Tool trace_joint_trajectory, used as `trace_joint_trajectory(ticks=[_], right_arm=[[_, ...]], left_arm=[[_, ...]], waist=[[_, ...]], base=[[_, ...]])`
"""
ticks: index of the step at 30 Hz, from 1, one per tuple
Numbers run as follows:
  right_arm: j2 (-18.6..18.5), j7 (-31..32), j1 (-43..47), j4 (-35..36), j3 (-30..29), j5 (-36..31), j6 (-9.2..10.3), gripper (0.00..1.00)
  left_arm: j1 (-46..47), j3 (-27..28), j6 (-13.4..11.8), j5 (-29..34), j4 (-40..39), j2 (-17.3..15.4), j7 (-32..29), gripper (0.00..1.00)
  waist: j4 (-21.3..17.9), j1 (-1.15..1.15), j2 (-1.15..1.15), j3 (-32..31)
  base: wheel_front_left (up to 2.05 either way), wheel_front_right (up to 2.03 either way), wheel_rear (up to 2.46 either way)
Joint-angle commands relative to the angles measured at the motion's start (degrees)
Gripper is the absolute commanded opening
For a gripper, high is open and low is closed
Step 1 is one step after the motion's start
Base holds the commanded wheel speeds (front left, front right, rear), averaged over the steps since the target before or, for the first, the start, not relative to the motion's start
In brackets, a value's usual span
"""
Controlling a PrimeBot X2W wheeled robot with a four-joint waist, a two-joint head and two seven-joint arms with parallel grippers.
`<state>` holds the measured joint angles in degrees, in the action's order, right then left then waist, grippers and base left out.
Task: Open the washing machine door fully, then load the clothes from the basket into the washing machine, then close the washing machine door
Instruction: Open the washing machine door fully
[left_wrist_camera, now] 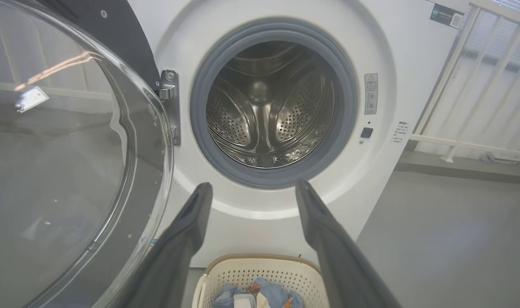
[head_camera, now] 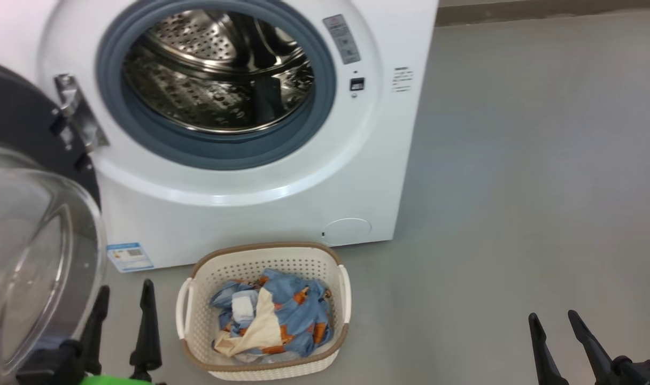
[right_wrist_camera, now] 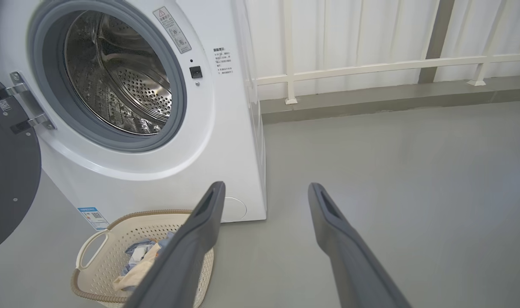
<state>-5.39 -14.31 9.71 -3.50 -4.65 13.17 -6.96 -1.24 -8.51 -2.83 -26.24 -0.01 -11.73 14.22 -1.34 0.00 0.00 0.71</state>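
The white washing machine (head_camera: 282, 203) stands with its door (head_camera: 31, 251) swung open to the left, glass bowl facing me. Its steel drum (head_camera: 218, 69) holds nothing. On the floor in front sits the cream basket (head_camera: 196, 310) with the blue, orange-print and cream clothes (head_camera: 271, 313) inside. My left gripper (head_camera: 124, 302) is open, low between the door and the basket, holding nothing. My right gripper (head_camera: 555, 321) is open over bare floor to the right. The left wrist view looks at the drum (left_wrist_camera: 268, 111) past open fingers (left_wrist_camera: 191, 222); the basket (right_wrist_camera: 110, 265) lies left of the right fingers (right_wrist_camera: 208, 214).
Grey floor (head_camera: 517, 187) spreads to the right of the machine. A white railing (right_wrist_camera: 371, 66) and a low kerb (right_wrist_camera: 392, 96) run behind and beside the machine. The open door juts out on the left, close to my left arm.
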Motion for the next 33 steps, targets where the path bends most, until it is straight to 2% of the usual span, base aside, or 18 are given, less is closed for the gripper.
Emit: trace_joint_trajectory(ticks=[1,10,16,24,33], right_arm=[[-0.9,-0.69,-0.17,1.79,1.24,-0.66,-0.53,1.0],[-0.45,-0.69,-0.34,2.26,1.24,-0.61,-0.53,1.0],[-0.08,-0.69,-0.46,2.44,0.72,-0.52,-0.53,1.0],[0.36,-0.69,-0.76,2.71,0.13,-0.6,-0.53,1.0],[0.65,-0.69,-1.06,2.57,-0.36,-0.8,-0.53,1.0]], left_arm=[[0.42,2.71,1.48,-0.23,-0.55,-0.28,0.67,1.0],[-3.63,10.1,6.7,5.62,-0.8,3.74,0.76,1.0],[-4.78,14.59,8.89,7.61,-0.6,6.74,0.77,1.0],[-4.42,17.81,10.1,9.35,-0.38,8.2,0.77,1.0],[-4.02,18.32,10.29,9.95,-0.54,8.7,0.77,1.0]], waist=[[-2.82,0.0,0.0,-0.06],[-6.71,0.0,0.0,0.92],[-7.93,0.0,0.0,1.67],[-8.08,0.0,0.0,2.95],[-7.27,0.0,0.0,3.48]], base=[[0.0,0.0,0.0],[0.0,0.0,0.0],[0.0,0.0,0.0],[0.0,0.0,0.0],[0.0,0.0,0.0]])
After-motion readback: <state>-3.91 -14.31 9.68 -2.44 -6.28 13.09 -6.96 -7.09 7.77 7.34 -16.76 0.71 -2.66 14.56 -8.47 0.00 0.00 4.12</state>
